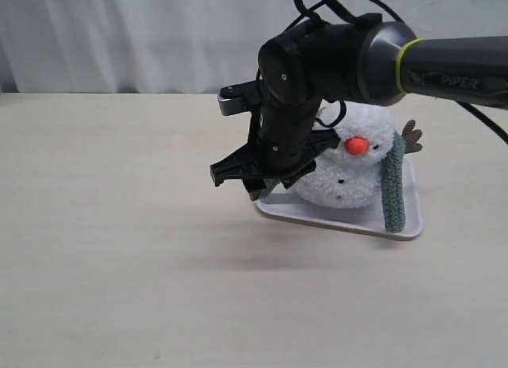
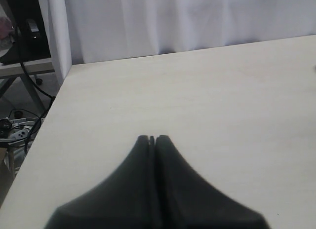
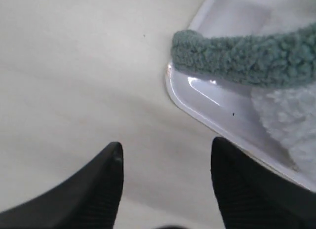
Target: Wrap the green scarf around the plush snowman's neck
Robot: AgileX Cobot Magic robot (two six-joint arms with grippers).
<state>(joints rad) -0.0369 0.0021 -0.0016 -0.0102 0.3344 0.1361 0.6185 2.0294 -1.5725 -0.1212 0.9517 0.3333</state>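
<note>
Our right gripper (image 3: 166, 146) hangs just off one corner of the tray (image 3: 197, 98). Its jaws are spread apart with only bare table (image 1: 119, 249) between them, so it holds nothing. The left gripper (image 2: 152, 139) is pressed shut and empty over the table; from its own camera we cannot tell how far it sits from the tray.

The snowman (image 1: 357, 174) sits on the tray. The scarf (image 3: 237, 54) is draped on it, with one rounded end reaching the tray corner nearest the right gripper and lying over the rim there. The other length hangs down the snowman's far side onto the tray's opposite edge. The arm hides the neck, so we cannot say how the scarf crosses it.

We judge the scarf to be light, limp and fuzzy. It should bend wherever it is pinched and cling a little to the plush rather than slide. The snowman looks soft and light enough to tip if the scarf is tugged. The end at the tray corner looks like the best place to take hold, pinched across its width.
</note>
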